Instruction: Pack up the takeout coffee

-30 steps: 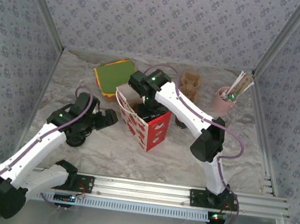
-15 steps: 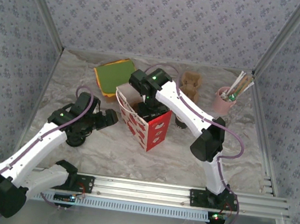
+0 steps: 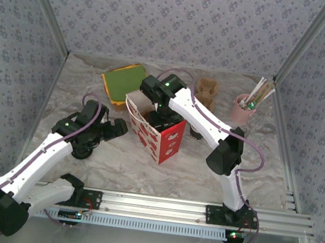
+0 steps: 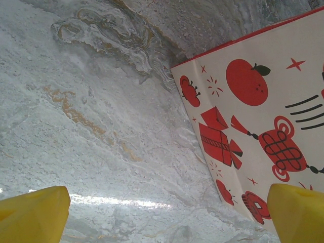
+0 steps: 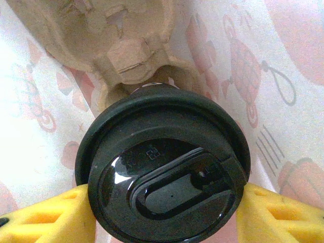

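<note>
The takeout coffee shows its glossy black lid from above in the right wrist view. It hangs inside the red-and-white paper bag, over a brown pulp cup carrier at the bag's bottom. My right gripper is shut on the cup, a yellow finger pressing each side just under the lid. In the top view the right gripper reaches down into the bag's open mouth. My left gripper stands open just left of the bag, whose printed side lies close to its right finger.
A pink cup of sticks and straws stands at the back right. Green, yellow and orange napkins lie at the back left. A brown pulp carrier sits at the back behind the right arm. Patterned walls enclose the table.
</note>
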`<action>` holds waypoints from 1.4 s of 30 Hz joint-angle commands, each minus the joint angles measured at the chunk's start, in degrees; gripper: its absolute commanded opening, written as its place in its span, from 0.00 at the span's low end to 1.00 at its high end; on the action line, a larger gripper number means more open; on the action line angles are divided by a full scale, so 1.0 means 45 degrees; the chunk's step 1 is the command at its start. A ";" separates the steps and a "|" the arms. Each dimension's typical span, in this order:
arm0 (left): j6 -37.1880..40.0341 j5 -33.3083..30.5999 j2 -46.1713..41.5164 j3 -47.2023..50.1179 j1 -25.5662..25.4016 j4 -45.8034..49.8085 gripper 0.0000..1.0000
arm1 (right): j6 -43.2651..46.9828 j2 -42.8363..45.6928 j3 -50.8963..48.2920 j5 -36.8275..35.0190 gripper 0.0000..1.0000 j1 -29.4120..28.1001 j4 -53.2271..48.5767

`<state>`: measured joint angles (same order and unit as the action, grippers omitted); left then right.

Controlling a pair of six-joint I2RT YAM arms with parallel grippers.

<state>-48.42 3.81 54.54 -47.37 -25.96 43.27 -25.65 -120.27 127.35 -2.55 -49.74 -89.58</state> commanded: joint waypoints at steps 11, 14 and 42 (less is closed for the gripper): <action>0.0273 0.0185 0.0118 -0.0315 0.0049 -0.0122 1.00 | 0.0178 -0.0325 0.0470 0.0023 0.64 0.0129 -0.0267; 0.0278 0.0188 0.0145 -0.0348 0.0057 -0.0160 1.00 | 0.0175 -0.0325 0.0456 0.0021 0.64 0.0124 -0.0262; 0.0199 0.0193 0.0034 -0.0214 0.0060 -0.0132 1.00 | 0.0097 -0.0131 0.0095 -0.0023 0.64 0.0126 -0.0174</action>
<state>-48.42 3.81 55.29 -47.37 -25.96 43.29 -25.61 -120.53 127.76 -2.52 -49.45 -89.56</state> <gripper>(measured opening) 0.997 0.640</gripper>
